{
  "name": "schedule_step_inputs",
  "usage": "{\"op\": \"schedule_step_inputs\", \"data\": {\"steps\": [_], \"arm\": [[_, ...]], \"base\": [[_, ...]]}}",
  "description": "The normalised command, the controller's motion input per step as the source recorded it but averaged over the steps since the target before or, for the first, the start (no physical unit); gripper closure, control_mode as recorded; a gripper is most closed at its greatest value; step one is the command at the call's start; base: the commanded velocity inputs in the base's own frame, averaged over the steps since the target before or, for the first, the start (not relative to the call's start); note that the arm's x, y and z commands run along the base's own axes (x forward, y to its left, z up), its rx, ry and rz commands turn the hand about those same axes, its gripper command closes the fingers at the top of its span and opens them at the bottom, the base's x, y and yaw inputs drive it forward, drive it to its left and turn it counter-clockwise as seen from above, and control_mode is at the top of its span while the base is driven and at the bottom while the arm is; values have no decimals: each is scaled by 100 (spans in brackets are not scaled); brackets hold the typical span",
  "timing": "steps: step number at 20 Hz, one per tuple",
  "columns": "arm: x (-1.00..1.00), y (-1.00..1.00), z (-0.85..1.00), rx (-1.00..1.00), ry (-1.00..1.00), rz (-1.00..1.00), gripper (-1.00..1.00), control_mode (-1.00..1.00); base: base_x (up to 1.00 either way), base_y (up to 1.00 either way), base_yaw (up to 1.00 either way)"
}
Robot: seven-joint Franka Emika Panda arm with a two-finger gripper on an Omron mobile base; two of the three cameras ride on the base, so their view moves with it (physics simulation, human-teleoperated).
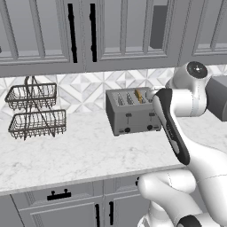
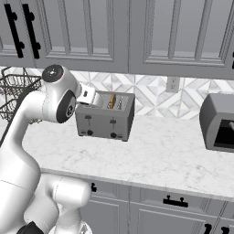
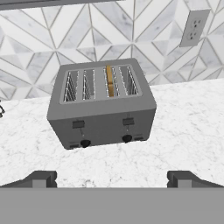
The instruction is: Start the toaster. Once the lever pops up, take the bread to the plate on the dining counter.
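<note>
Dark finger tips of the gripper (image 3: pixel 112 179) are standing spread wide apart, holding nothing, hanging in the air in front of the toaster (image 3: pixel 101 103) with bare marble showing between them and its front face. The grey metal box is sitting toward the back edge of the counter (image 1: pixel 80 150), near the tiled wall, with its front face parallel to the counter's front edge. The bread (image 3: pixel 110 80) is standing upright in the third slot from the left as the hand view shows it (its tan top edge is peeking above the slot). Both front levers are sitting high on the face, with the small black knobs below them. White marble is lying open in front of the toaster all the way to the front edge, and on both sides of it. A two-tier wire basket (image 1: pixel 34 111) is standing well apart toward the counter's left end, and a dark grey appliance (image 2: pixel 218 121) is sitting well apart toward the right end.
</note>
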Motion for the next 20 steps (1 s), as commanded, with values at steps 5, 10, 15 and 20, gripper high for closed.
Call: {"op": "schedule_step_inputs", "data": {"steps": [5,10,15,20], "arm": [[0,0,0,0,0,0,-100,-100],[0,0,0,0,0,0,-100,-100],[0,0,0,0,0,0,-100,-100],[-1,0,0,0,0,0,-100,-100]], "base": [[0,0,0],[0,0,0],[0,0,0],[0,0,0]]}}
